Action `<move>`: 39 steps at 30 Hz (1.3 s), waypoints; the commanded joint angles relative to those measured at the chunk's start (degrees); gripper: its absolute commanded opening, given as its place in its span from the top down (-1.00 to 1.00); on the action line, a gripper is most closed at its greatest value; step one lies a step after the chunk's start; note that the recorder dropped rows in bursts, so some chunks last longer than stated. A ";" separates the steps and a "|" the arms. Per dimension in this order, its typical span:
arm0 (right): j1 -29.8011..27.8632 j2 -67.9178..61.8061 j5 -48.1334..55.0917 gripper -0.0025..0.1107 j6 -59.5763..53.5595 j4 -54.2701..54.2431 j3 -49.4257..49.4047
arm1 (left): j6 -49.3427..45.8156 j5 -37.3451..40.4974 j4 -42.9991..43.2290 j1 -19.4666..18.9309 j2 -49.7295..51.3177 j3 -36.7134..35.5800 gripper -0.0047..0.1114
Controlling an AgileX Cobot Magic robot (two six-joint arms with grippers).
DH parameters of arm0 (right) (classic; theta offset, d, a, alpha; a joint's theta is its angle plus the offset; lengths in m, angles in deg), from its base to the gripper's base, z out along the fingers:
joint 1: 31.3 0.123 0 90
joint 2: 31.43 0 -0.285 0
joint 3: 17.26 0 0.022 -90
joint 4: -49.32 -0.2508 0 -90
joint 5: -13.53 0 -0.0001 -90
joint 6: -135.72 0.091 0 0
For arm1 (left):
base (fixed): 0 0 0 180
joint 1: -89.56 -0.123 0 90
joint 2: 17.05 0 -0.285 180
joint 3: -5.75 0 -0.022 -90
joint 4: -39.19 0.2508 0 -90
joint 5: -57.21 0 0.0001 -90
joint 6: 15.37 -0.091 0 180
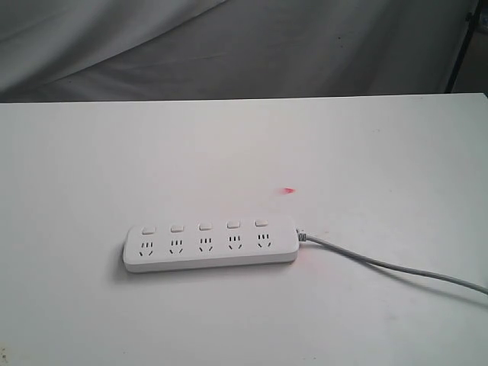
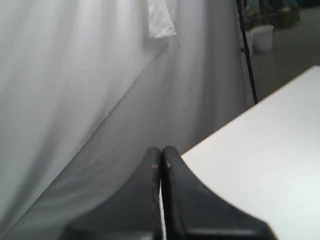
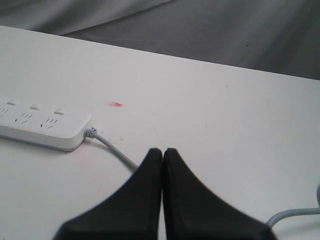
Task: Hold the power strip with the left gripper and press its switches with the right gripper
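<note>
Finding 1: the left claw (image 2: 161,155) is clenched on nothing, its two fingertips pressed together. It points past the edge of the table (image 1: 229,152) toward a grey cloth drape (image 2: 75,90). The power strip (image 1: 210,244) does not appear in front of this claw, so it is judged well apart from its work. It would have to open before it could hold anything.

Finding 2: the right claw (image 3: 163,152) is likewise clenched and empty, poised over the table. The strip lies ahead of it and toward the left arm's side, clearly apart, untouched. The cord (image 1: 381,265) leaves the strip's nearer end and runs back toward this claw, passing just beside its tips.

Finding 3: the strip rests flat, socket face up, so the switches (image 1: 204,226) face upward in a row and can be reached from above. Closed fingers form a single narrow point, judged suitable for pressing one small button at a time.

Finding 4: a small red mark (image 1: 287,191) sits on the table ahead of the right claw, beyond the strip's cord end; its nature cannot be told.

Assessment: neither step has begun.
</note>
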 commanded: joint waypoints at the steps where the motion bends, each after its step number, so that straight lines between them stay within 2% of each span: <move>1: -0.29 0.28 -0.20 0.96 -0.05 -0.10 -0.21 | -0.49 0.75 8.84 0.02 0.16 3.66 0.92; 10: -0.29 0.28 -0.20 0.96 -0.05 -0.10 -0.21 | 1.90 1.32 16.30 0.02 3.91 13.07 0.92; 14: -0.29 0.28 -0.20 0.96 -0.05 -0.10 -0.21 | 8.42 1.32 23.82 0.02 11.05 21.85 0.92; 17: -0.29 0.28 -0.20 0.96 -0.05 -0.10 -0.21 | 14.40 1.32 26.28 0.32 16.35 28.15 0.92; 20: -0.29 0.28 -0.20 0.96 -0.05 -0.10 -0.21 | 17.01 1.32 27.07 0.32 20.65 32.38 0.92; 24: -0.29 0.28 -0.20 0.96 -0.05 -0.10 -0.21 | 17.15 1.32 27.99 0.91 24.50 34.31 0.92; 28: -0.29 0.28 -0.20 0.96 -0.05 -0.10 -0.21 | 17.15 1.32 36.93 4.79 27.09 34.31 0.92; 32: -0.29 0.28 -0.20 0.96 -0.05 -0.10 -0.21 | 17.46 1.32 46.96 10.78 29.65 34.31 0.92; 39: -0.29 0.28 -0.20 0.96 -0.05 -0.10 -0.21 | 16.94 1.32 47.06 16.94 31.63 28.97 0.92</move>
